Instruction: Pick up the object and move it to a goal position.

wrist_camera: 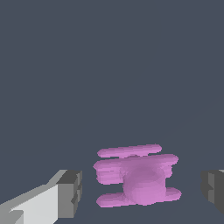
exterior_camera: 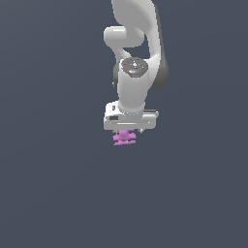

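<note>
The object (wrist_camera: 136, 177) is a small pink-magenta piece with a lumpy round body and three thin horizontal prongs. In the wrist view it lies between my two dark fingertips (wrist_camera: 70, 192), with a gap on each side, so nothing touches it. My gripper (wrist_camera: 142, 190) is open around it. In the exterior view the object (exterior_camera: 124, 138) shows just below the white hand (exterior_camera: 130, 119) of the arm, which points straight down over it. The fingertips show a little there just below the hand, on either side of the object's top.
A plain dark grey-blue surface (exterior_camera: 58, 184) fills both views. No goal marker or other thing shows.
</note>
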You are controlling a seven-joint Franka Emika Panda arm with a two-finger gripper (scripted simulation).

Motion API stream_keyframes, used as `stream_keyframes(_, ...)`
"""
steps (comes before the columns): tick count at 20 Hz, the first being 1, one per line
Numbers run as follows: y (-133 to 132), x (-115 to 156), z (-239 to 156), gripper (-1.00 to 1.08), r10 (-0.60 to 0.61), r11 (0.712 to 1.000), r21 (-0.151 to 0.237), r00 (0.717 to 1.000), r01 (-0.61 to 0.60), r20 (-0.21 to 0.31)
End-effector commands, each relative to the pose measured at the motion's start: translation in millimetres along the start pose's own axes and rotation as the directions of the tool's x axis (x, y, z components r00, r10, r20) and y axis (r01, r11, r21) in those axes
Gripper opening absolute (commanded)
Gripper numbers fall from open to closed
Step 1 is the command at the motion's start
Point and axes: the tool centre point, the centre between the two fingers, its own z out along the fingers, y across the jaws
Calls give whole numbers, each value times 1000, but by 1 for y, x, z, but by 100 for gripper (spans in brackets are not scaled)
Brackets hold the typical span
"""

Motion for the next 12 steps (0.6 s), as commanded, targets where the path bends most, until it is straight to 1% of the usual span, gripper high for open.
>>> stream_keyframes(1,0,0,0,100,0,1000,0,1000,0,0)
stream_keyframes(4,5,0,0,100,5,1000,-1,1000,-5,-2)
stream_keyframes(9,28,1,-2,100,28,1000,-3,1000,-28,-12)
stream_keyframes(12,32,1,-2,100,30,1000,-4,999,-31,-14)
